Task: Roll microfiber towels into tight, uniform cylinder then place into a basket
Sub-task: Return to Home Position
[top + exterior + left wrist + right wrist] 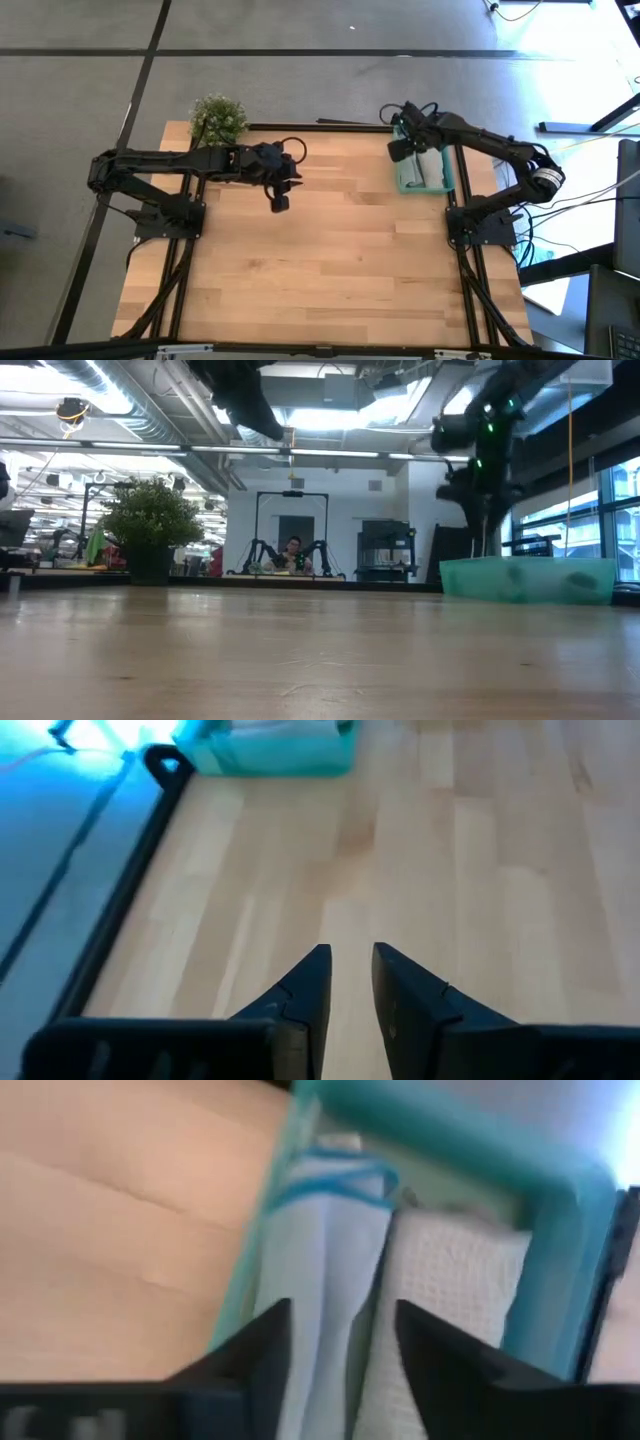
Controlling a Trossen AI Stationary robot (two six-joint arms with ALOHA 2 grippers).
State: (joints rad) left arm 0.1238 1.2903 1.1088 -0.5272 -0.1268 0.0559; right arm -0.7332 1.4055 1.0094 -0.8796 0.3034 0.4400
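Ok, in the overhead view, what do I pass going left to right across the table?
The small plant → left gripper → teal bin. The right gripper overlaps the bin, so it has no clear place in the order.

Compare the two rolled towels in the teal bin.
The blue towel is light blue; the pale towel is off-white. The blue towel looks smooth with a darker hem; the pale towel shows a gridded weave. The blue towel lies along the bin wall beside the open table, below the open right hand; the pale towel lies beyond it. Both are rolled, side by side in the bin. The left hand waits over the table.
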